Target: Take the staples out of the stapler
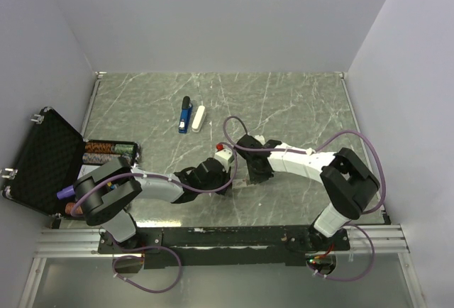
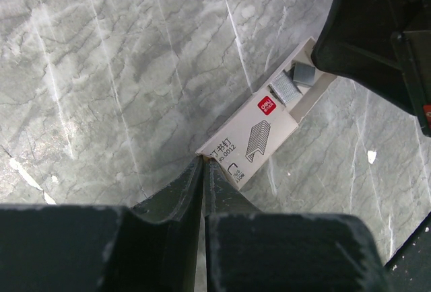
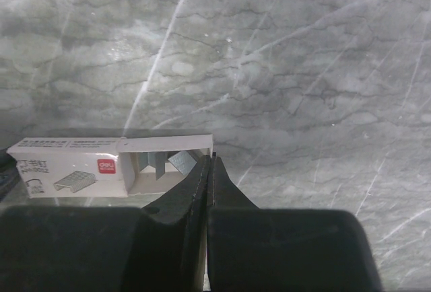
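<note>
Stapler [image 1: 185, 114], blue with black end, lies far back on marbled table [image 1: 298, 102], white rounded bar [image 1: 198, 118] just beside it. Your left jaws and right jaws are both pressed together, tips at opposite ends of cardboard staple box [image 2: 259, 134], well apart from stapler.

even soft light; wrist foregrounds blurred, dark.

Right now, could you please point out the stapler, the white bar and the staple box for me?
stapler [image 1: 184, 118]: top external view, on its blue body.
white bar [image 1: 198, 118]: top external view, on its middle.
staple box [image 2: 259, 134]: left wrist view, on its printed top face.
</note>
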{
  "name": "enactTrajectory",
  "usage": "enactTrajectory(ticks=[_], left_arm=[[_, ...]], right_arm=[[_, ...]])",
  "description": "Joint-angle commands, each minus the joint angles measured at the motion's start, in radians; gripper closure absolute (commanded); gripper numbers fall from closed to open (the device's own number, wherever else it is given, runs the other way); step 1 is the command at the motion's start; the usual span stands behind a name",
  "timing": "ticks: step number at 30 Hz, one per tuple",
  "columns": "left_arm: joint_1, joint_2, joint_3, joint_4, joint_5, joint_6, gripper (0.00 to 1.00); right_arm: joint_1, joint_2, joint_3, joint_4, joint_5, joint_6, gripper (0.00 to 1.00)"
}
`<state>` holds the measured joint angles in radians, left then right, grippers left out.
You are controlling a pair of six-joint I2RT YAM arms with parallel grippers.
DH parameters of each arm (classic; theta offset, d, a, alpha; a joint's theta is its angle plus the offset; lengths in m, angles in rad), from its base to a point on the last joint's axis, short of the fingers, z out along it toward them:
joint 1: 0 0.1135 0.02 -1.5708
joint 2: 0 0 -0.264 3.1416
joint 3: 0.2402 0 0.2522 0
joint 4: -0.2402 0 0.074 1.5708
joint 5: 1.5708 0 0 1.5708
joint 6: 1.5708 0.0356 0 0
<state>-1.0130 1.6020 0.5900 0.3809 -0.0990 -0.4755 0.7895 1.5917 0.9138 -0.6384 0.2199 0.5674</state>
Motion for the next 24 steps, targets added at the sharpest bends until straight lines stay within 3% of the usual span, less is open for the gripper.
enactTrajectory(ticks=[1, 24], left_arm=[[0.004, 0.022, 0.021, 0.004, -0.010, -0.005, 0.89], [0.004, 0.026, 0.019, 0.013, -0.008, -0.012, 0.89]], right_arm=[[0.016, 0.008, 0.046, -0.003, 0.004, 0.008, 1.00], [0.050, 0.020, 0.051, 0.072, -0.136, 0.055, 1.00]])
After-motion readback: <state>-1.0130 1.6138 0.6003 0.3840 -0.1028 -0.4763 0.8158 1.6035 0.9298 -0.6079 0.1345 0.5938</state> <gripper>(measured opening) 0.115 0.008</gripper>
